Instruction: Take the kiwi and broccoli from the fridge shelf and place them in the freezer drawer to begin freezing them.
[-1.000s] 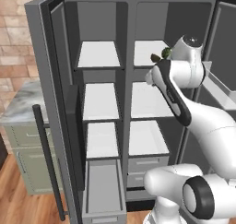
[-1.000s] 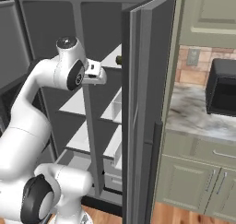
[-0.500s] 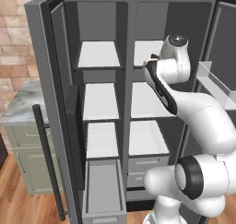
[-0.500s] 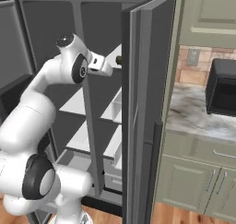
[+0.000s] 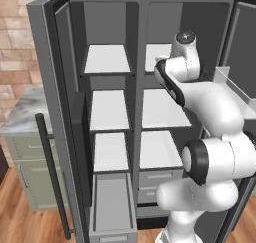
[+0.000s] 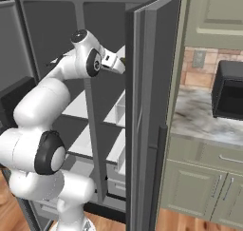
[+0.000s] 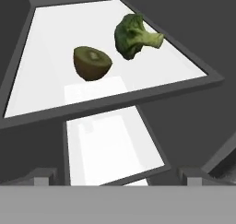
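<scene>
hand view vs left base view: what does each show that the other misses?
Hand view: the kiwi and broccoli lie side by side, apart, on the fridge shelf, with the fingertips spread wide at the bottom.

Left base view: the freezer drawer pulled open at the bottom left, the arm reaching up toward the upper right shelf, and the open left door.

Both: white shelves inside the grey fridge, and the same upper right shelf, whose food the arm hides in the left base view.
</scene>
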